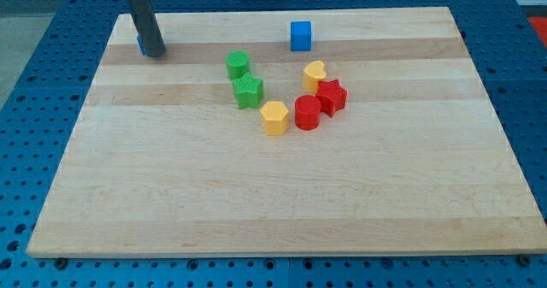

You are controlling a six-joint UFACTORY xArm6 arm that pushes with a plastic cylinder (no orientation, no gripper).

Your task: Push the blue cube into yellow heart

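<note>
Item: my tip (pixel 154 54), lower end of a straight dark rod, standing on the wooden board (pixel 273 202) near the board's top-left corner; it is a bare rod with no jaws, so nothing spreads, presses together or pinches. Beside it: a small sliver of blue block (pixel 140 43) showing at the rod's left edge, mostly hidden behind the rod, shape not discernible. Blue cube (pixel 300 35): near the board's top edge, centre, well apart from my tip toward the view's right, standing alone. Yellow heart (pixel 314 73): below the blue cube and slightly to the view's right, apart from it with bare board between. Red star (pixel 332 96): touching or just beside the yellow heart at its lower right. Red cylinder (pixel 308 112): just beside the red star, to its lower left. Yellow hexagonal block (pixel 274 117): just left of the red cylinder. Green star (pixel 249 91): up and left of the yellow hexagonal block. Green cylinder (pixel 238 64): directly above the green star, close to it
</note>
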